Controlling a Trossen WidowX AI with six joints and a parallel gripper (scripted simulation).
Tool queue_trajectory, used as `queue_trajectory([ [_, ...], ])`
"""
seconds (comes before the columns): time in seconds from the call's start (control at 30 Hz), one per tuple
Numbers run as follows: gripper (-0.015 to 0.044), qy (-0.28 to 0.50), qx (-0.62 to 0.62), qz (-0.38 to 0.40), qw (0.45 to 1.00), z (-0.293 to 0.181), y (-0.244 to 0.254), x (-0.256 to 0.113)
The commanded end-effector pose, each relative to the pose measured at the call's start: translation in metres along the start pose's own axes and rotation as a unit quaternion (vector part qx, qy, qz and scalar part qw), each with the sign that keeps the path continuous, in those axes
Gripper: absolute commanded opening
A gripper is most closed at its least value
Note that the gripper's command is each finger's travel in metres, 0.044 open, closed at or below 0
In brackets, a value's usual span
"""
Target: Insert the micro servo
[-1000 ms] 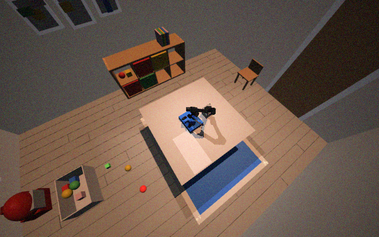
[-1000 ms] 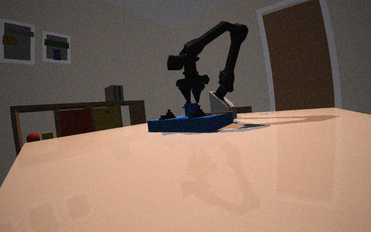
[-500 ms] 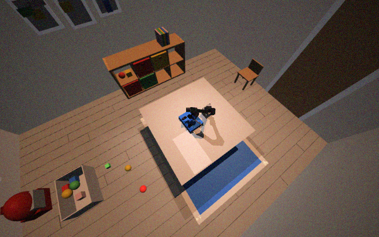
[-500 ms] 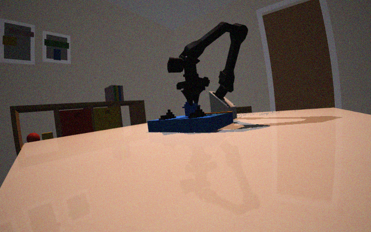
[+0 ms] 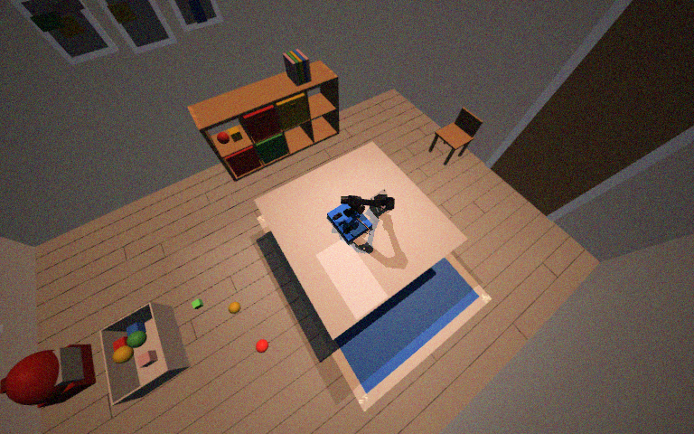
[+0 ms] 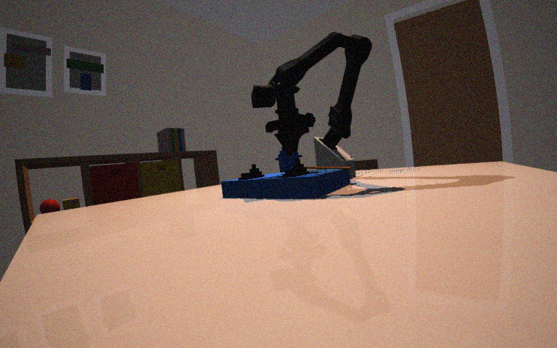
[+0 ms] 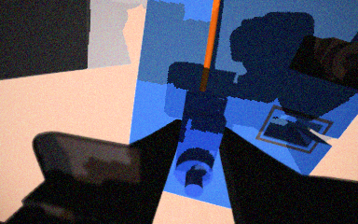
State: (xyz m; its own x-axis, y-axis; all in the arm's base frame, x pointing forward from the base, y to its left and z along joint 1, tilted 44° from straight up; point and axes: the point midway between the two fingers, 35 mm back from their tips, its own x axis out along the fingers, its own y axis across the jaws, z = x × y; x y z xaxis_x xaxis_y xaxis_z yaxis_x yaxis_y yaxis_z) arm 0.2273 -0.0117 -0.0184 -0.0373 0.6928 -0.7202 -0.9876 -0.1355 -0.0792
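The loose micro servo (image 6: pixel 289 162) (image 7: pixel 199 139) is blue and stands on the blue deck (image 5: pixel 337 227) (image 6: pixel 273 189) (image 7: pixel 142 105), with its output shaft facing up toward the wrist camera. Its orange cable (image 6: pixel 326 167) (image 7: pixel 211 42) runs away over the deck. My gripper (image 6: pixel 289 152) (image 7: pixel 199 128) points down and is shut on the servo, one finger on each side of its body. The marked empty pocket (image 7: pixel 267 122) is a brown outline right of my right finger in the wrist view, partly in shadow. The servo's underside is hidden.
A dark servo (image 7: pixel 337 63) sits on the deck beyond the pocket, and dark raised parts (image 6: pixel 251 173) show at the deck's left in the exterior view. The pale arm base (image 6: pixel 331 156) stands behind the deck. A pale sheet (image 5: pixel 353 282) lies on the table (image 5: pixel 420 236).
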Motion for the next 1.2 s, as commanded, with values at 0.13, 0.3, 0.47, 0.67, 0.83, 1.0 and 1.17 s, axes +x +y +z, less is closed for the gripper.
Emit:
queue_trajectory([
  [0.13,0.0000,0.008,-0.004,-0.006,1.000,0.003,0.003,-0.022],
  [0.3,0.0000,0.008,-0.004,-0.006,1.000,0.005,0.004,-0.022],
  [0.47,0.0000,0.008,-0.004,-0.006,1.000,0.005,0.002,-0.022],
  [0.67,0.0000,0.008,-0.004,-0.006,1.000,-0.001,-0.014,-0.023],
  [0.83,0.0000,0.008,-0.004,-0.006,1.000,-0.001,-0.017,-0.023],
  [1.0,0.0000,0.008,0.038,-0.006,0.999,-0.001,-0.017,-0.023],
  [1.17,0.0000,0.007,0.123,-0.007,0.992,-0.001,-0.017,-0.023],
])
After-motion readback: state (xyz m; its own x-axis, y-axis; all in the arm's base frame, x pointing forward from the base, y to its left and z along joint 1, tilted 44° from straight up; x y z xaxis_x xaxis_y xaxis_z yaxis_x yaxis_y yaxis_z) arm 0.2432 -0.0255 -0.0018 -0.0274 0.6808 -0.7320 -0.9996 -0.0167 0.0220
